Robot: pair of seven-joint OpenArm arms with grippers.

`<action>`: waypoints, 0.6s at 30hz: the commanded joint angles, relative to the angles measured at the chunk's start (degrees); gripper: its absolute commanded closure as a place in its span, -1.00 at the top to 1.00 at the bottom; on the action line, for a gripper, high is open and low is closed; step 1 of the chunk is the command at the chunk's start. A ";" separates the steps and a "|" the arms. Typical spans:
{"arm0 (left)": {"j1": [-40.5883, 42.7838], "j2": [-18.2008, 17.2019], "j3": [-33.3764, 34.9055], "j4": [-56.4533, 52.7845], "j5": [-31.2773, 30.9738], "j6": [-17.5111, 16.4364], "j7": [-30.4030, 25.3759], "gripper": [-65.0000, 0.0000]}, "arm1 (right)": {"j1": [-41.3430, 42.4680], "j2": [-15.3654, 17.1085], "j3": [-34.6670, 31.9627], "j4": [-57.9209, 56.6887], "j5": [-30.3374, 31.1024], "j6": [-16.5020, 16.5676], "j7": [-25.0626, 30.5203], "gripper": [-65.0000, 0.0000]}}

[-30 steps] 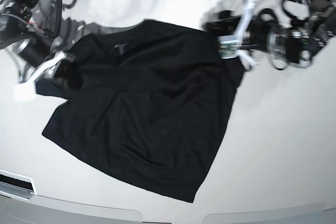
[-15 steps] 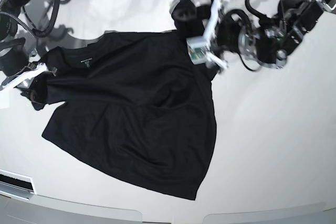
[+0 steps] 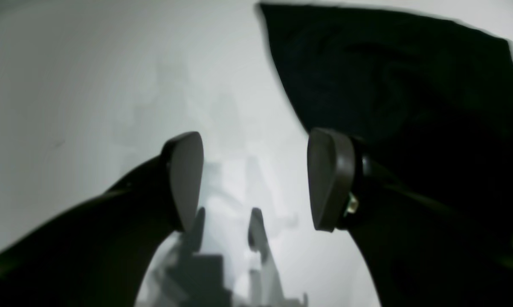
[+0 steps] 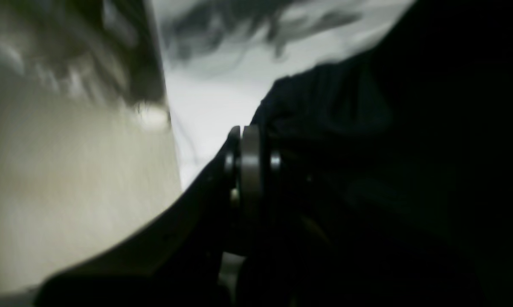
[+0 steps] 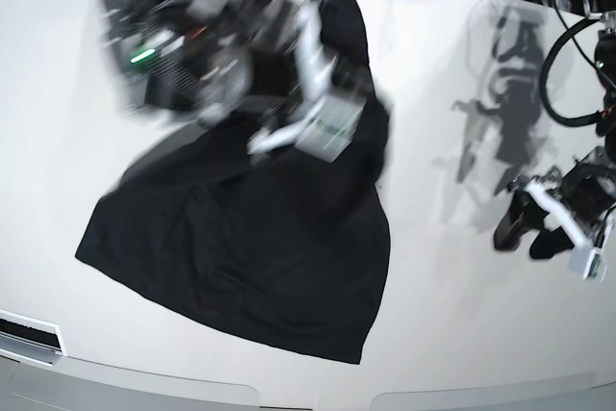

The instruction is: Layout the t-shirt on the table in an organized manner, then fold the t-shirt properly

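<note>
two hands: left hand wide open, empty above table; right hand clamped on t-shirt

Seen from the left wrist: left end effector parted wide above the glossy white surface, nothing between its two dark fingers. Black t-shirt filling the upper right of the frame, its edge running diagonally behind the right-hand finger. Faint reflection of the fingers at lower centre.
</note>
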 commanded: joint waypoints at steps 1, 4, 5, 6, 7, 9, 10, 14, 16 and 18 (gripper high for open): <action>-1.40 -0.79 -0.22 0.37 -1.25 -0.20 -1.66 0.21 | 1.79 0.44 -2.80 0.35 -2.95 -0.16 2.84 -1.00; -1.11 -0.72 -0.02 -0.57 -1.25 -0.17 -1.66 0.21 | 2.27 1.07 -9.57 -0.66 -9.77 -0.16 5.53 -1.00; -0.83 -0.76 -0.02 -0.70 -1.25 -0.17 -1.66 0.21 | 2.12 1.05 -10.43 -0.74 -9.97 -0.16 5.64 -1.00; -0.39 -0.76 -0.02 -0.74 -1.29 -0.22 -1.68 0.21 | 1.95 1.05 -10.78 -0.74 -9.88 -0.68 5.81 -1.00; -0.09 -0.70 -0.02 -0.76 -1.36 -0.46 -1.66 0.21 | 1.84 1.05 -10.82 -0.74 -9.88 -1.33 5.81 -1.00; 0.50 -0.63 -0.02 -0.79 -2.67 -1.29 -1.66 0.21 | 2.08 1.03 -10.29 -0.74 -9.92 -2.97 5.81 -0.70; 0.66 -0.63 -0.02 -0.83 -3.54 -2.38 -1.62 0.21 | 2.40 1.01 -9.62 -0.70 -9.90 -3.72 5.81 -0.42; 0.87 -0.61 -0.02 -0.85 -5.16 -5.55 -1.20 0.21 | 3.72 0.87 -4.11 0.85 -9.88 -8.39 5.99 0.21; 1.53 -0.61 -0.02 -0.85 -5.11 -5.95 -1.22 0.21 | 3.69 0.87 -0.04 3.06 -10.82 -11.61 6.99 0.21; 2.45 -0.63 -0.02 -0.85 -5.09 -6.01 -1.22 0.21 | 3.37 0.83 4.98 3.89 -15.85 -19.50 9.68 0.21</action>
